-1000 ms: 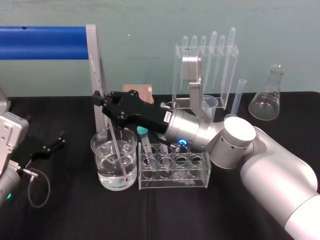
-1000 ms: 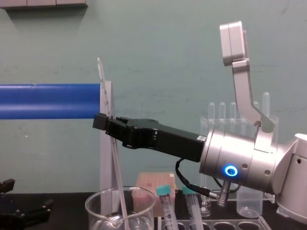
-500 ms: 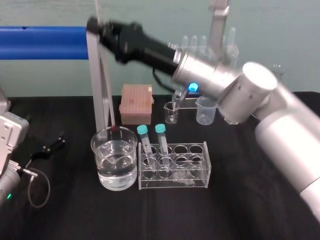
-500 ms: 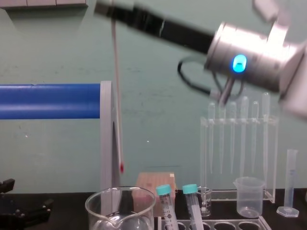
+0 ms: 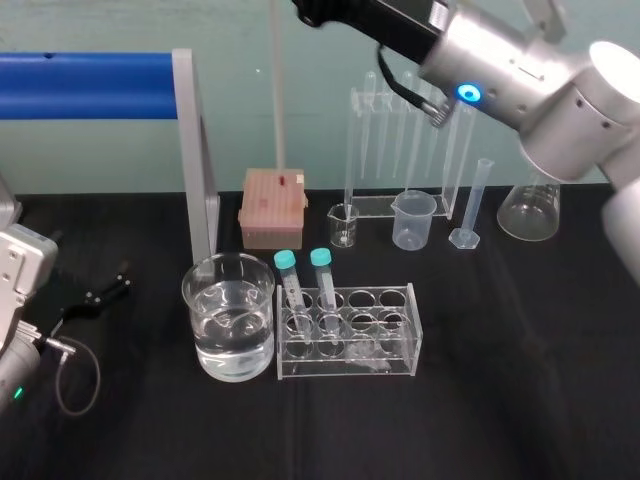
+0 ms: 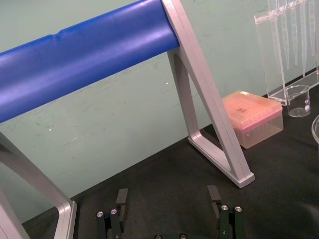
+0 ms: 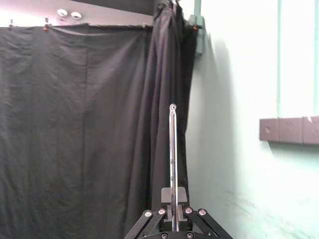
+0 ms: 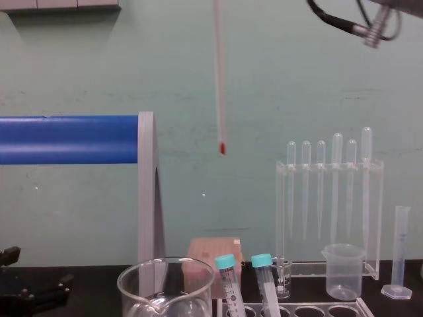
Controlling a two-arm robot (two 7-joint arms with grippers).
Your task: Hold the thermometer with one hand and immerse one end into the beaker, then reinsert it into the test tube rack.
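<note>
My right gripper [image 7: 172, 211] is shut on the thermometer [image 5: 279, 100], a thin glass rod hanging almost upright from the top of the head view. Its red bulb [image 8: 222, 148] hangs high in the air, well above the beaker [image 5: 228, 316] and behind the test tube rack [image 5: 348, 332]. The wide glass beaker holds clear water and stands just left of the rack. Two teal-capped tubes [image 5: 304, 285] fill the rack's left holes. My left gripper [image 6: 168, 199] is held open above the black table at the far left, and also appears in the head view [image 5: 100, 290].
A blue bar on a grey frame [image 5: 190, 150] stands behind the beaker. Behind the rack are a pink tip box [image 5: 273, 205], a small glass beaker [image 5: 343, 225], a cloudy plastic beaker [image 5: 413, 218], a pipette stand [image 5: 410, 130], a measuring cylinder [image 5: 472, 205] and a conical flask [image 5: 530, 205].
My right arm has lifted the thermometer out of the beaker's water, swinging it up and to the right. The left arm has not moved.
</note>
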